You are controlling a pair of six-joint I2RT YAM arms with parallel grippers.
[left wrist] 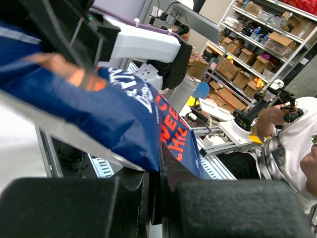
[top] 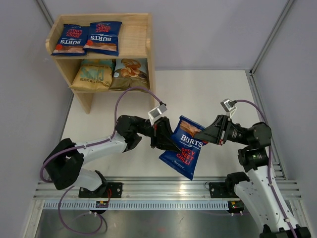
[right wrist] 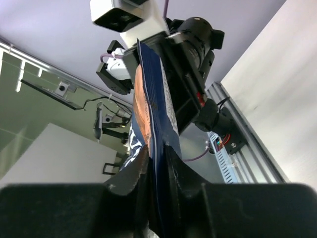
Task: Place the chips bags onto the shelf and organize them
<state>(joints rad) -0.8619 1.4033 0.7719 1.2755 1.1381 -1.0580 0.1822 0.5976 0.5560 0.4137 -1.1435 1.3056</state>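
A dark-blue Burts bag [top: 184, 147] hangs in the air between my two arms, above the table's front. My left gripper [top: 167, 141] is shut on its left edge; the bag covers the left and middle of the left wrist view [left wrist: 99, 109]. My right gripper [top: 202, 135] is shut on its upper right edge, and the bag shows edge-on in the right wrist view [right wrist: 153, 124]. The pale wooden shelf [top: 134, 47] stands at the far left. Two Burts bags [top: 89, 38] lie on its top tier. The yellow-tan bag [top: 92, 75] and the brown-gold bag [top: 131, 73] stand on the lower tier.
The right part of the shelf's top tier [top: 132, 39] is bare wood. The white table [top: 208, 94] lies between the shelf and the arms. A metal rail [top: 163, 191] runs along the near edge. Grey walls enclose the cell.
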